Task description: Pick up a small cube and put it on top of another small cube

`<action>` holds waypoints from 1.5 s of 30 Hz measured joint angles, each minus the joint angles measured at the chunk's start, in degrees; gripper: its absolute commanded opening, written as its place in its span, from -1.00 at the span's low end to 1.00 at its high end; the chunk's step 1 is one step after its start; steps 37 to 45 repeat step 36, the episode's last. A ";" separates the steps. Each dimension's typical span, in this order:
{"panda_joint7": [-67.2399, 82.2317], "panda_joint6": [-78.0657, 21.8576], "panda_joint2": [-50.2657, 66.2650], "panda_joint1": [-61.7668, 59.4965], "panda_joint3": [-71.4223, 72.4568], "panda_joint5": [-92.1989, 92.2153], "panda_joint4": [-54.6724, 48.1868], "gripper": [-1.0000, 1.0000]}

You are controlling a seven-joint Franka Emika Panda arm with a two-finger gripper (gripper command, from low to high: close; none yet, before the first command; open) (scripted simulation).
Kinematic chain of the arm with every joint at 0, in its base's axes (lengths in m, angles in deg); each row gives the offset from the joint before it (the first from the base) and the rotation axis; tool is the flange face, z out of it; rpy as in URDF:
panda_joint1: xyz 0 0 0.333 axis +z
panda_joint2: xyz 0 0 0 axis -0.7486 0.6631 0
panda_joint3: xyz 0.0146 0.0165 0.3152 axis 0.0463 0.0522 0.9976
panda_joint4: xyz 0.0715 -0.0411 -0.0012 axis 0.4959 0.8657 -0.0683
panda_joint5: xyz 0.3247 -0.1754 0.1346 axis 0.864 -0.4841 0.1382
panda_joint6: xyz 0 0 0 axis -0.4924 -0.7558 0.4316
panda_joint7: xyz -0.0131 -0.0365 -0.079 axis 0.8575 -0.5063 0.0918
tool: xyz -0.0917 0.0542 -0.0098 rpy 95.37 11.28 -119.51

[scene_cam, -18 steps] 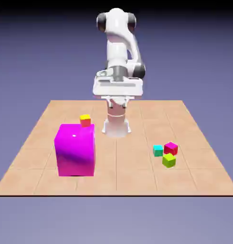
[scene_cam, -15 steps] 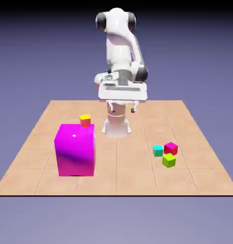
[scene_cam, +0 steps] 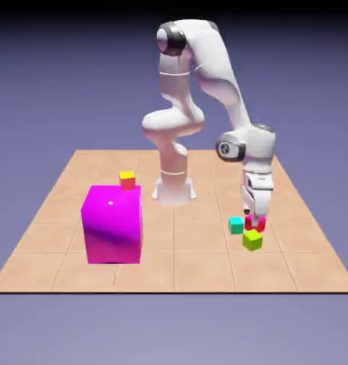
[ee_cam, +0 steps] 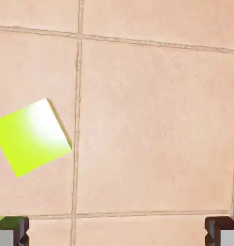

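1. the gripper [scene_cam: 252, 217] is at the red cube [scene_cam: 259, 226], on the exterior view's right side of the table [scene_cam: 174, 278]. this cube looks like the 1 to be picked up, though the task names no colour.
2. the key relation: the red cube seems to lie below or between the fingertips, with the nearer finger [scene_cam: 258, 214] in front of it and hiding part of it. the other finger shows farther away and a little to the left. whether the tips are low enough to grip, i cannot tell.
3. in the hand view the 2 fingertips stand wide apart, with no cube showing between them; the red cube is out of that picture, so its exact centring can't be checked there.
4. the green cube [scene_cam: 252, 240] lies nearer than the red cube and slightly left; the cyan cube [scene_cam: 236, 226] lies just left. either could be the base for the stack; i can't say which.
5. the next move probably calls for lining the fingers up with 2 opposite faces of the red cube, then closing straight. with 2 neighbours so near, a finger set off to the left or near side could nudge 1 of them.
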 measured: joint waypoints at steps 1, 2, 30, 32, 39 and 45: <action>2.32 -1.09 2.08 1.70 0.21 -1.36 -0.66 0.00; 3.42 -1.60 3.06 2.55 0.31 -2.00 -0.98 0.00; -14.11 -7.09 -4.80 1.72 13.54 6.84 5.15 -1.00; -17.37 -3.37 -0.65 2.66 11.53 2.38 5.29 -1.00; -17.03 -3.77 -1.14 2.60 11.74 2.85 5.27 1.00; -17.03 -3.77 -1.14 2.60 11.74 2.85 5.27 1.00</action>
